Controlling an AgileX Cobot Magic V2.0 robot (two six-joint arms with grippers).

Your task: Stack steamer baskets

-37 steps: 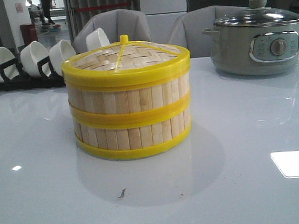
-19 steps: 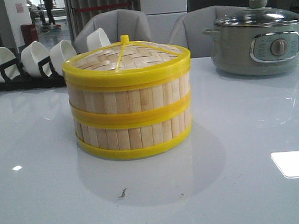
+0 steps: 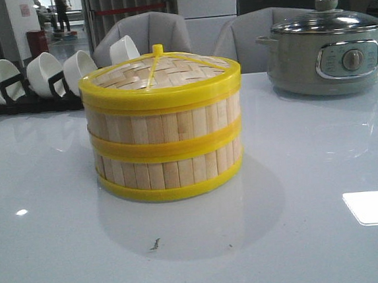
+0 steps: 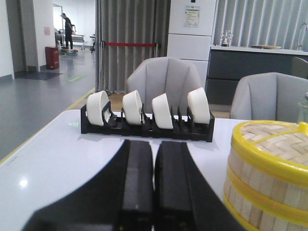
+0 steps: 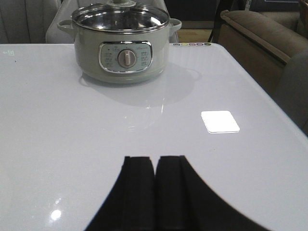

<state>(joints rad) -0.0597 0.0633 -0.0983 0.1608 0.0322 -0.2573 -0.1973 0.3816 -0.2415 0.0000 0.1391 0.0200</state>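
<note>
Fingers of the left gripper (image 4: 154, 192) are pressed together with nothing between them, and those of the right gripper (image 5: 154, 192) are together and empty too; both hang low over the glossy white table (image 3: 323, 163). Neither arm shows in the front view.

The steamer baskets (image 3: 166, 140) stand in the middle of the table, one on top of the other, rims matched, with the woven lid (image 3: 160, 71) closed on the upper one. In the left wrist view the stack is near that gripper, to its side and apart from it. The grey pot (image 5: 120, 43) stands well ahead of the right gripper, and a rack of white bowls (image 4: 149, 113) is beyond the left one.

I judge the stacking already finished. The baskets look light and stiff, but the thin slats could crack under a hard squeeze, and the yellow rims seem smooth, perhaps slippery. A safer hold, I think, is from two opposite sides on the slat wall just under a rim.
</note>
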